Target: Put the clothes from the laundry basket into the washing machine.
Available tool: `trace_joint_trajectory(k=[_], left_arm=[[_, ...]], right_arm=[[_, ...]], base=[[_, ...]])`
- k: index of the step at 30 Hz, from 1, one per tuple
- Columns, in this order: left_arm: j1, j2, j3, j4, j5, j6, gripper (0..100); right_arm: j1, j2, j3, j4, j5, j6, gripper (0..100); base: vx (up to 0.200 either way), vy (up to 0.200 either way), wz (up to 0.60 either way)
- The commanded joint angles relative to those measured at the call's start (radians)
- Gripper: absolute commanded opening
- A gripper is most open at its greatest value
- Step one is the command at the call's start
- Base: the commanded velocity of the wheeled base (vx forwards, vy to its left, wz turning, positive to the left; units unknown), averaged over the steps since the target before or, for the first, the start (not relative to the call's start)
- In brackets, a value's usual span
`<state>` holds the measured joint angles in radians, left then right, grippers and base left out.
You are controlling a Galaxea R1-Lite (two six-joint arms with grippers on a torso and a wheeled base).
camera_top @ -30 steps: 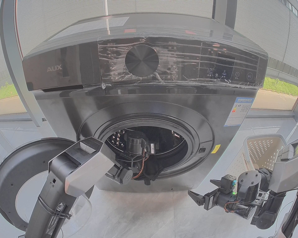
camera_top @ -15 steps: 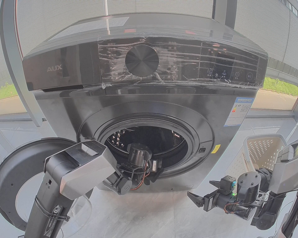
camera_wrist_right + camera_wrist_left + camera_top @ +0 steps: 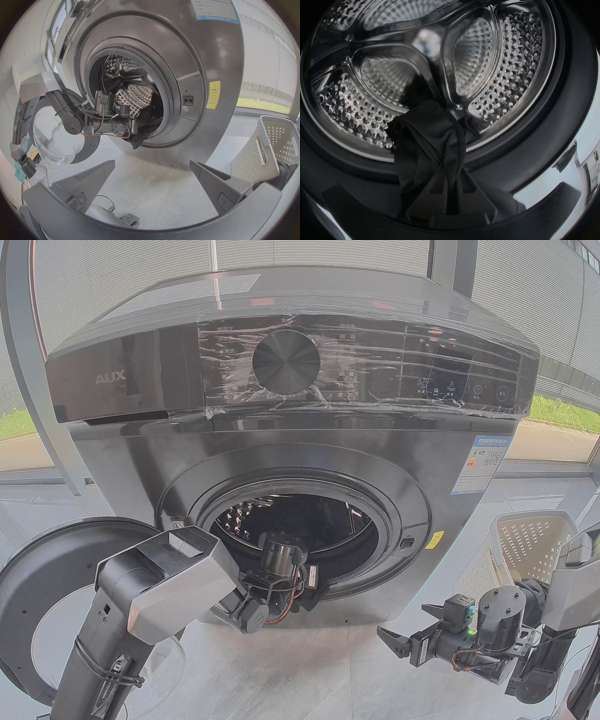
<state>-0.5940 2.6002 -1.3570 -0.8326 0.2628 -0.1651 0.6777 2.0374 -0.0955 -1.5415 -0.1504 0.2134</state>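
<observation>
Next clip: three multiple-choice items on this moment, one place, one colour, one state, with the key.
1. Where is the black garment? A on the floor; B draped over the lower lip of the washing machine opening; C on top of the machine.
2. What colour is the laundry basket? A pale grey; B red; C blue.
3. How is the right gripper? A shut on cloth; B shut, empty; C open, empty.
Key: B, the left wrist view shows it hanging there; A, its perforated wall is pale; C, its jaws stand apart with nothing between.
</observation>
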Motion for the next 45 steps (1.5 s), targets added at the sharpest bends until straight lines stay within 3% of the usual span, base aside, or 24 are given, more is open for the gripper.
trace_joint_trajectory(k=[1, 5, 9, 16, 17, 26, 34, 45], left_arm=[[0.017, 0.04, -0.163, -0.057, 0.038, 0.003, 0], [0.04, 0.093, -0.274, -0.099, 0.104, 0.013, 0], [0.071, 0.121, -0.323, -0.131, 0.107, 0.047, 0], [0.08, 0.118, -0.32, -0.135, 0.107, 0.045, 0], [0.08, 0.118, -0.321, -0.135, 0.107, 0.044, 100], [0.072, 0.095, -0.317, -0.14, 0.107, 0.03, 100], [-0.006, -0.022, -0.125, -0.14, 0.107, -0.03, 100], [-0.058, -0.081, 0.056, -0.14, 0.099, -0.03, 100]], right_arm=[[0.002, -0.002, 0.0, 0.0, 0.0, 0.0, 100], [0.002, -0.002, 0.0, 0.0, 0.0, 0.0, 100], [0.002, 0.0, 0.0, 0.0, 0.0, 0.0, 100], [0.0, 0.001, 0.0, 0.0, 0.0, 0.0, 100], [0.0, 0.003, 0.0, 0.0, 0.0, 0.0, 100], [0.0, 0.003, 0.003, 0.0, 0.0, 0.0, 100], [0.0, 0.003, 0.003, 0.0, 0.0, 0.006, 100], [0.0, 0.001, 0.01, 0.0, 0.0, 0.006, 100]], base=[[0.0, 0.0, 0.0], [0.0, 0.0, 0.0], [0.0, 0.0, 0.0], [0.0, 0.0, 0.0], [0.0, 0.0, 0.0], [0.0, 0.0, 0.0], [0.0, 0.0, 0.0], [0.0, 0.0, 0.0]])
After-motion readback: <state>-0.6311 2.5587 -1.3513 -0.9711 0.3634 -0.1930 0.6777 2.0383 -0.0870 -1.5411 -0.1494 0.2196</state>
